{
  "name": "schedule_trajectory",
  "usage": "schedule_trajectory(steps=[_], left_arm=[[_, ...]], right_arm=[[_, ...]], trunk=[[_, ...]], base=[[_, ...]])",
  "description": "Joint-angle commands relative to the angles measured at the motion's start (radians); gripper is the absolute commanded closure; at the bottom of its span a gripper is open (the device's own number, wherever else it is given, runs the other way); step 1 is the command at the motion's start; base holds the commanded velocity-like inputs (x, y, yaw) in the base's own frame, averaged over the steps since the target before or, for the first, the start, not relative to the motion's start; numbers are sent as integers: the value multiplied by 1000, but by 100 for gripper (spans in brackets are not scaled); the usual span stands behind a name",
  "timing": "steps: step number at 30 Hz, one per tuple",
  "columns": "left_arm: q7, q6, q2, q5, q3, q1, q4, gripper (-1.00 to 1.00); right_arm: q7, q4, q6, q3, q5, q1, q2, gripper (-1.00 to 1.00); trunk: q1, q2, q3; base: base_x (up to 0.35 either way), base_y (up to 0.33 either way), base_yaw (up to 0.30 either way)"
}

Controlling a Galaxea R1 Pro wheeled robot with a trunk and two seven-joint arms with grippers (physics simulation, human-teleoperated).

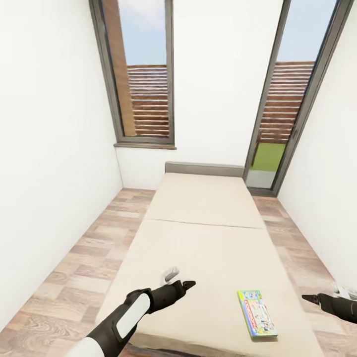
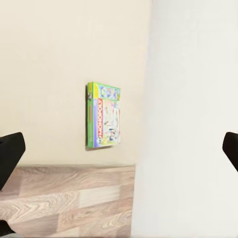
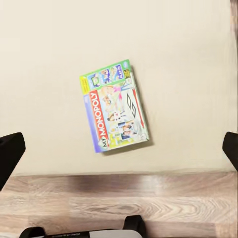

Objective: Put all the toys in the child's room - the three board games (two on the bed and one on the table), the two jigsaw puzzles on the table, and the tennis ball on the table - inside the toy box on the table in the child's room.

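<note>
Hovering wide open over the bed's (image 1: 208, 238) foot, the left claw (image 1: 188, 284) held nothing; the right claw (image 1: 310, 299) also gaped beside it. Near the foot edge lay the board game (image 3: 115, 106), probably light, stiff, slick; pinching a long edge looked best.

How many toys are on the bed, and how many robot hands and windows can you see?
Board games on the bed: 1, the Monopoly box
Robot hands: 2, the left hand and the right hand
Tall windows: 2, the left window and the right window
Total: 5
</note>
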Motion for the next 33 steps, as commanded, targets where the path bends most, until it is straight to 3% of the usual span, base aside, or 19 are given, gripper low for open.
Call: schedule_trajectory(steps=[1, 5, 9, 12, 13, 16, 26, 33], left_arm=[[0, 3, 0, 5, 0, -1, 1, -100], [20, 2, 0, 5, 1, -1, 13, -100], [96, -2, -2, 7, 3, -1, 42, -100], [110, -14, -1, 7, 4, -1, 49, -100], [114, -19, 3, 7, 8, -1, 59, -100], [115, -23, 10, 7, 11, -1, 76, -100], [115, -24, 11, 7, 11, -1, 79, -100], [108, -25, 26, 7, 17, -20, 117, -100]], right_arm=[[8, -1, 3, -4, 9, -1, 1, -100], [8, -1, 3, -1, 9, -1, 2, -100], [2, 1, 2, 3, 21, 0, 3, -100], [0, 4, -1, 10, 23, -2, 31, -100], [0, -7, 0, 30, 22, -5, 59, -100], [2, -36, -2, 47, 22, -10, 77, -100], [3, -45, -4, 50, 22, -9, 80, -100], [7, -74, -3, 52, 22, -5, 80, -100]], trunk=[[1, -2, -2], [1, -2, -2], [1, -2, -2], [1, -2, -2], [1, -2, -2], [1, -2, -2], [1, -2, -2], [1, -2, -2]], base=[[0, -327, -300], [0, -328, -300], [0, -328, -300], [0, -328, -300], [0, -328, -262], [0, -328, -110], [0, -328, -8], [3, -328, 0]])
